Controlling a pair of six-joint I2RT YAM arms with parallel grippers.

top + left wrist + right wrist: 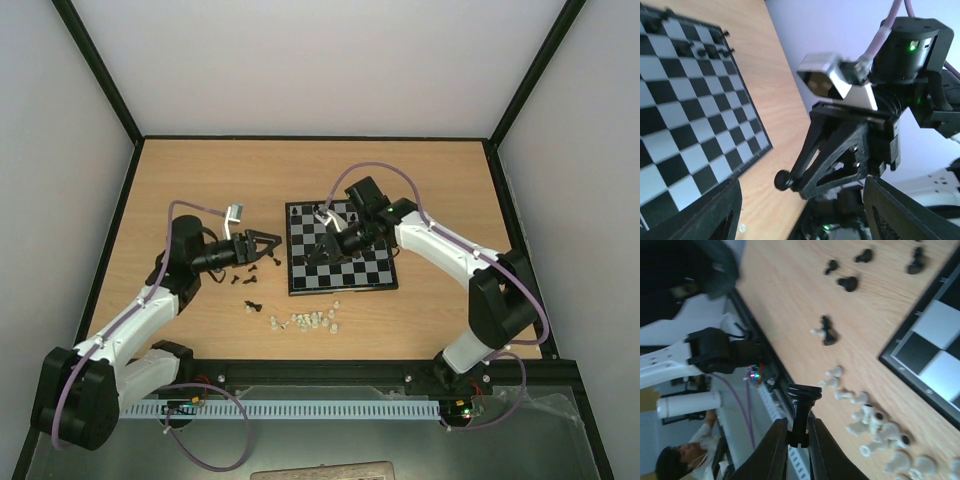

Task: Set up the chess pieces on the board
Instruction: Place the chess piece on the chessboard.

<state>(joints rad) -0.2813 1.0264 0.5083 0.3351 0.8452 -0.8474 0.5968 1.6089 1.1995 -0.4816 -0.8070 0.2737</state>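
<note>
I see a wooden table (200,180) with the board (370,270) lying a bit right of the middle. The right gripper (799,429) reaches in from the right and hangs over the left part of the board. Its two fingers are pinched tight on one black chess piece (802,395), held by its thin top end with the wide base sticking out. The piece looks tipped over on its side, not standing up. I cannot tell which square it is above.

The left gripper (265,247) waits just left of the board. Its fingers are wide apart and hold nothing.

A few standing black pieces (318,210) are on the far row of the board. Some loose black pieces (250,282) lie on the table near the board's left side. A little pile of white pieces (305,322) sits just near of the board.

I think the job right now is to hand the held piece over to the left gripper. To do it well, the right gripper should hold the piece still, with its wide base toward the left gripper. Its fingers should let go only when the left gripper holds the piece. The left gripper should move in to the held piece and take it.
</note>
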